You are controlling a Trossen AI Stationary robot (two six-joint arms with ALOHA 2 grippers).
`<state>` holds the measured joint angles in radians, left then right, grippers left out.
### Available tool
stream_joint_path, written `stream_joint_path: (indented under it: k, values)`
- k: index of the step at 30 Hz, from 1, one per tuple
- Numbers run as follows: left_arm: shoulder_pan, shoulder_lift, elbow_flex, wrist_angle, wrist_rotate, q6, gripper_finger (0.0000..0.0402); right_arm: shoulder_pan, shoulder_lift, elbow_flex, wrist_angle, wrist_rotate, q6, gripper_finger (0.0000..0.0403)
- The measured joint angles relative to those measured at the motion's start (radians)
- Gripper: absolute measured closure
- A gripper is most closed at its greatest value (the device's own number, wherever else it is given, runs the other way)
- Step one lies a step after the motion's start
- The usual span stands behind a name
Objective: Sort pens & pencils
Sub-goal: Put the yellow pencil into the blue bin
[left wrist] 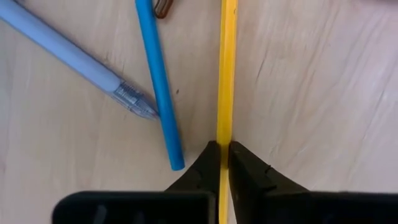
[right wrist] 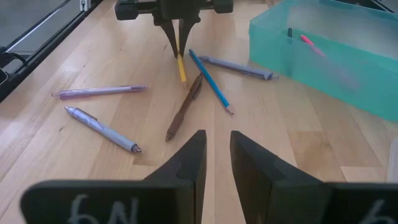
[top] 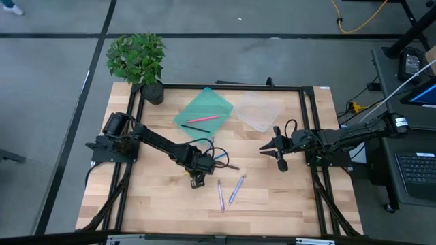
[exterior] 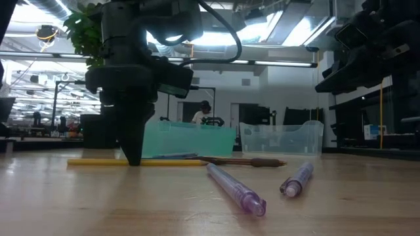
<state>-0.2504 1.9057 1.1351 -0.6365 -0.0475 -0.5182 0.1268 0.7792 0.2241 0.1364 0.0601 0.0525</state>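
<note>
Left hand (left wrist: 224, 152) is pinched tight on the yellow pencil (left wrist: 226, 68), which lies flat on the worktop (top: 157, 197) beside a blue pencil (left wrist: 158, 87); its far end is cut off. Right hand (right wrist: 216, 155) hovers apart, fingers narrowly parted, empty. A pink pen (top: 203, 119) lies in the teal tray (top: 204, 109).

Wooden surface (top: 157, 197), black-framed. Potted plant (top: 138, 60), far left corner. Teal bin (top: 204, 111), far centre; clear plastic bin (top: 258, 113) just right of it. Yellow cable (top: 357, 24) on floor, far right. Keyboard (top: 417, 171), right.
</note>
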Motion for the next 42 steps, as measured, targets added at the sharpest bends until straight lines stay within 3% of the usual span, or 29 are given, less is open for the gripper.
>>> stream_joint_path:
  k: [24,35,42]
  values:
    - [-0.007,-0.153,-0.004,-0.019,-0.081,0.086,0.0391,0.0,0.0,0.0,-0.015,0.0,0.018,0.0328]
    - [-0.078,-0.302,-0.009,-0.068,-0.266,0.083,0.0391,0.0,0.005,0.0,-0.046,0.0,0.049,0.0328]
    - [-0.099,-0.404,-0.145,0.021,-0.365,0.046,0.0391,0.0,0.006,0.0,-0.046,0.0,0.054,0.0328]
